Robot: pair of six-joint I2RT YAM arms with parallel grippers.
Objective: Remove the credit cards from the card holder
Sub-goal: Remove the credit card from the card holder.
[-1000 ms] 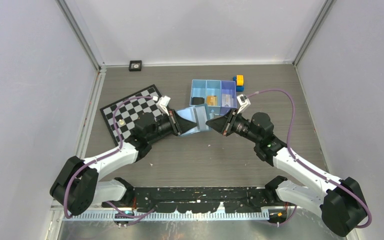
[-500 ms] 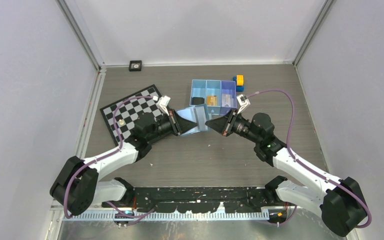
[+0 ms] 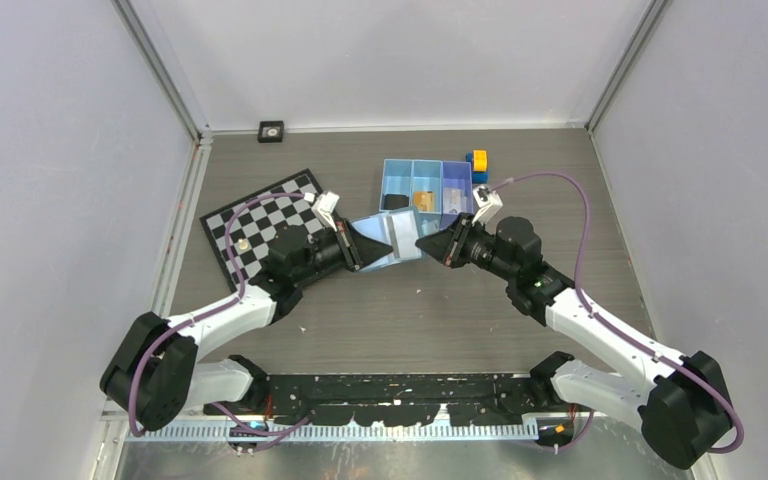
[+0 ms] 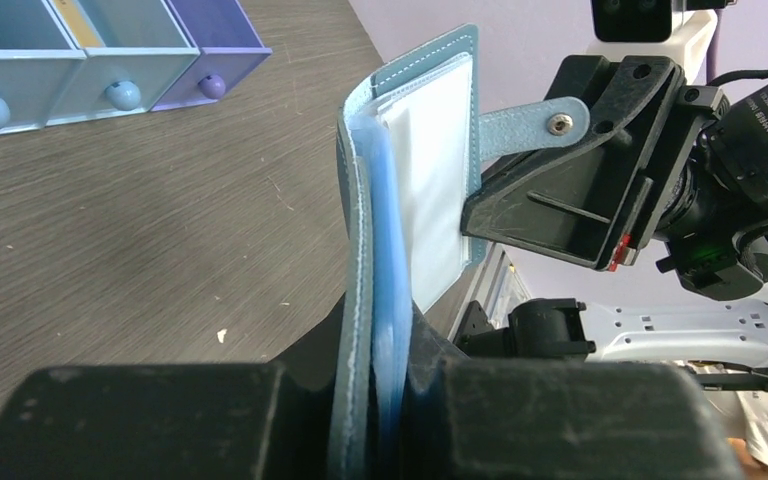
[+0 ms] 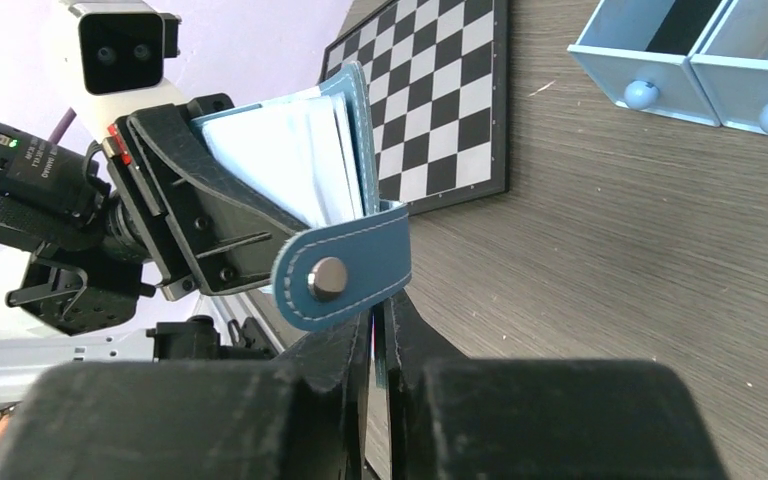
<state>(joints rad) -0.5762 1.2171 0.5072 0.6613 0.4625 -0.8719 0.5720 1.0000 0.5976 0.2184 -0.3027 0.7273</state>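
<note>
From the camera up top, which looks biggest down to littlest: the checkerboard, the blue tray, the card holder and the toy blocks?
1. checkerboard
2. blue tray
3. card holder, which is held up nearer the camera, so it may look bigger than it really is
4. toy blocks

Overhead; wrist close-ups sharing card holder (image 3: 388, 240)

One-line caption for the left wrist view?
Left gripper clamps one flap of the open blue card holder while the right gripper pinches the opposite flap, pale card showing inside.
</note>
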